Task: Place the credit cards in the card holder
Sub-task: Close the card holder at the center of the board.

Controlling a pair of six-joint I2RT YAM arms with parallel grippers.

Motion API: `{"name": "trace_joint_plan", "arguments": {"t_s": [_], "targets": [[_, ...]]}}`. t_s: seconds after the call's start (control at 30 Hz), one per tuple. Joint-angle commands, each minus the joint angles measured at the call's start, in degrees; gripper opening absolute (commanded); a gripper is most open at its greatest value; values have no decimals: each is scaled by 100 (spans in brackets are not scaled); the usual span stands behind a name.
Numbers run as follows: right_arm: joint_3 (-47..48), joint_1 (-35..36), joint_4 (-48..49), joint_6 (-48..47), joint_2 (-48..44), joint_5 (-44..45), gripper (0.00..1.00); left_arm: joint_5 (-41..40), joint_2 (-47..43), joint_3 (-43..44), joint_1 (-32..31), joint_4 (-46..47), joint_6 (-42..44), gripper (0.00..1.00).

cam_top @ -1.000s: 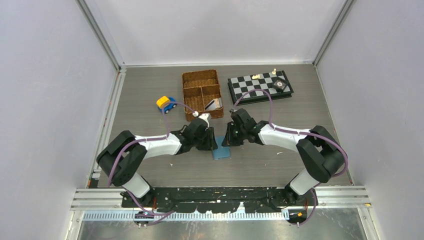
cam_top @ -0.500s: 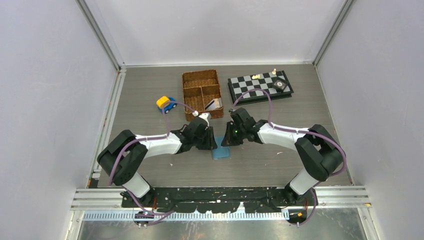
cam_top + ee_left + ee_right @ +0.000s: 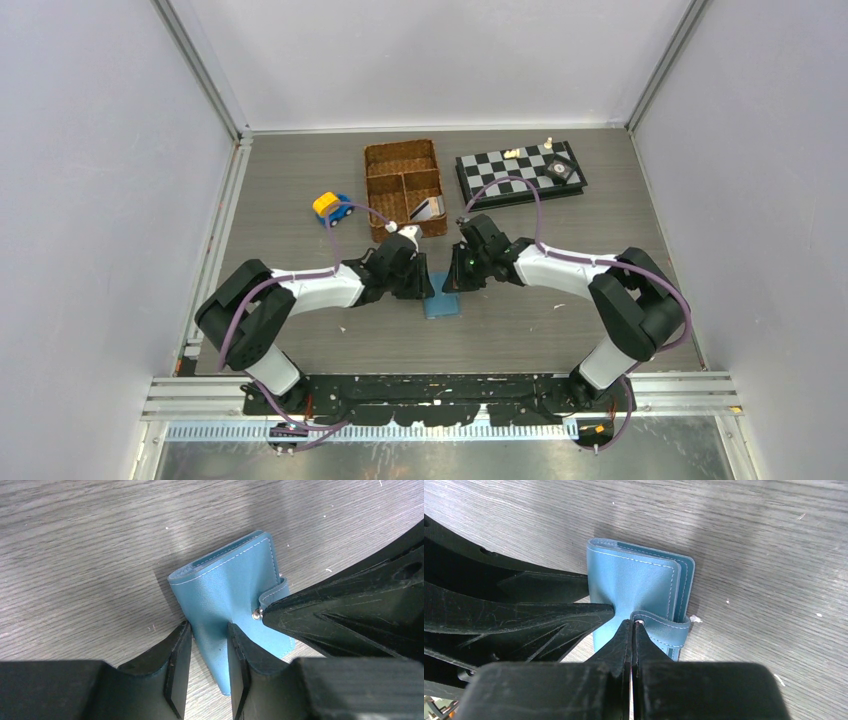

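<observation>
The card holder lies shut on the surface near centre. Its soft, light cover is puckered where the left hand is clamped on it; the right hand is apparently pinched on the snap tab, judged the best hold for opening.

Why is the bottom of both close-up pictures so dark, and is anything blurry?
Left wrist view: the left arm's own black fingers crowd the bottom; the card holder is sharp. Right wrist view: the same, with soft shadow on the table beyond it. Top external view: even light, nothing blurred.
</observation>
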Motion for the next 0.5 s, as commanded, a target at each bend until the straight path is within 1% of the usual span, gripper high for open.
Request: {"name": "trace_joint_plan", "arguments": {"t_s": [0.0, 0.47], "targets": [[92, 136, -153, -132, 196, -256, 0, -173, 289, 36, -12, -185, 54, 31], [77, 206, -209, -216, 120, -381, 1, -194, 264, 19, -12, -185, 45, 31]]}}
